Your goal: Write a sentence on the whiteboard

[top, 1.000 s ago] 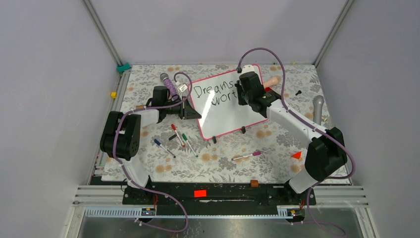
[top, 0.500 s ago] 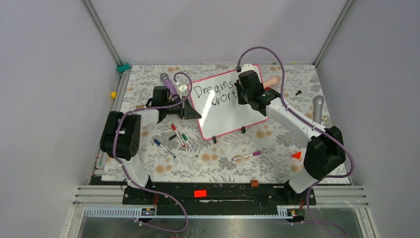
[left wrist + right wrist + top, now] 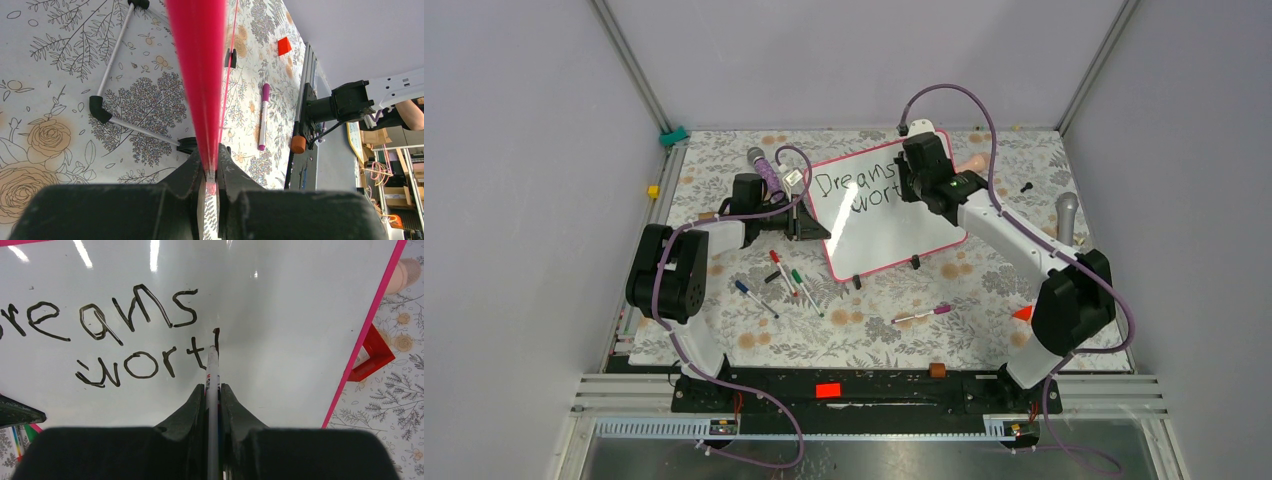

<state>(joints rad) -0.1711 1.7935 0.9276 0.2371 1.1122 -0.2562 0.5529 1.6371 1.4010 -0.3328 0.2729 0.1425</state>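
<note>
Right gripper (image 3: 212, 389), clamped on a thin white-barrelled marker (image 3: 212, 362), has edged up the large glossy pink-framed whiteboard (image 3: 295, 300) directly ahead, starting the "h" after the black handwritten sentence (image 3: 132, 335) "Dreams wort"; left gripper (image 3: 210, 166) stays pinched on the board's rim.

The whiteboard (image 3: 280, 315) has a glossy, smooth white surface that mirrors bright strips of light; its pink frame (image 3: 367, 325) looks like plastic. The marker (image 3: 212, 371) has a smooth white barrel. The fingers (image 3: 236, 416) of the right gripper (image 3: 212, 389) are matt black plastic. The table cover (image 3: 864, 320) is matt, with a printed flower pattern.
</note>
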